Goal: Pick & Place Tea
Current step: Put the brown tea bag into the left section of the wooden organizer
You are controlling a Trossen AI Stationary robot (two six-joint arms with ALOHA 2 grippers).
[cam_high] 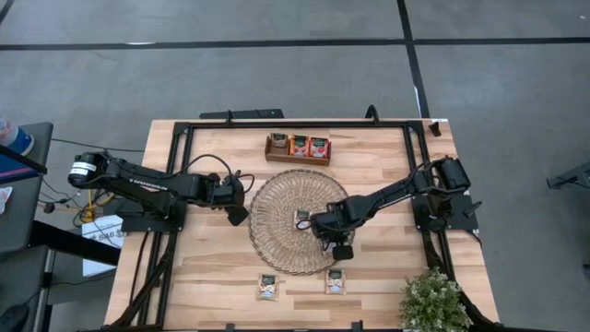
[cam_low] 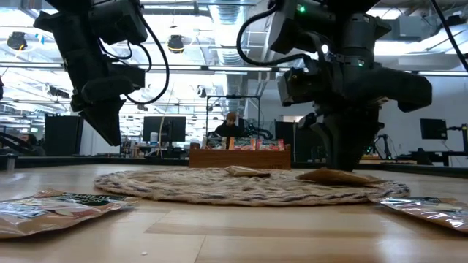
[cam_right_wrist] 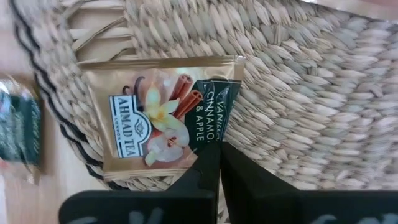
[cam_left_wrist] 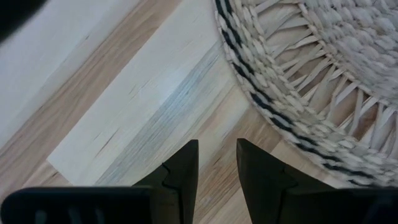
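Right gripper (cam_right_wrist: 219,163) pinches a beige, green-topped tea sachet (cam_right_wrist: 165,118) on the woven mat (cam_right_wrist: 311,93).

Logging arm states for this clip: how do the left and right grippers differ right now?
The left gripper hangs above bare table just off the woven mat's edge; the right gripper is down over the mat. The left's fingers stand apart with nothing between them; the right's are shut on the edge of a beige tea sachet lying on the mat. Both are dark two-finger grippers pointing downward.
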